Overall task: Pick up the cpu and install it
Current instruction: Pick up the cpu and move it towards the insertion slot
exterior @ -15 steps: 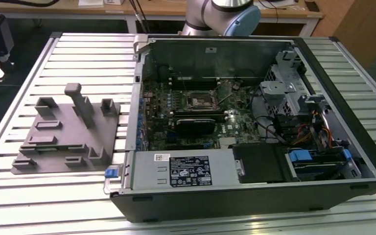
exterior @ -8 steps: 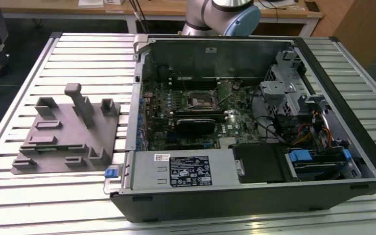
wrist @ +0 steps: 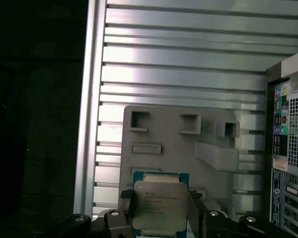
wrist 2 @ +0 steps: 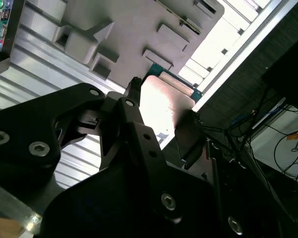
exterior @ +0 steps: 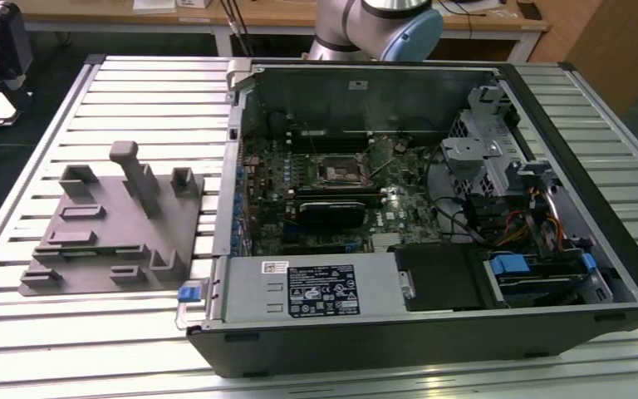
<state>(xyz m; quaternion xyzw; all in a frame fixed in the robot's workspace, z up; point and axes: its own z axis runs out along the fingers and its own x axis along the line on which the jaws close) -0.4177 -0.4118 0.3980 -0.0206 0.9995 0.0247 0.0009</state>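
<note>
Plainly, the small flat silvery-topped square cpu point(wrist: 158, 201) sits clamped by opposite edges in the black gripper point(wrist: 161, 213), seen against the grey plastic tray point(wrist: 164, 134). It is probably light, stiff, slick-topped and fragile underneath, so edge holds suit it.

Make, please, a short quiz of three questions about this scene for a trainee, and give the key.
1. True or false: the end effector holds the cpu between its fingers, above the grey tray.
2. Choose one. Relative to the open computer case, the grey tray lies: A) inside it; B) beside it, at the exterior view's left; C) on top of it.
3. Short answer: on what do the tray and the case rest?

Key
1. True.
2. B.
3. On the slatted metal table.
</note>
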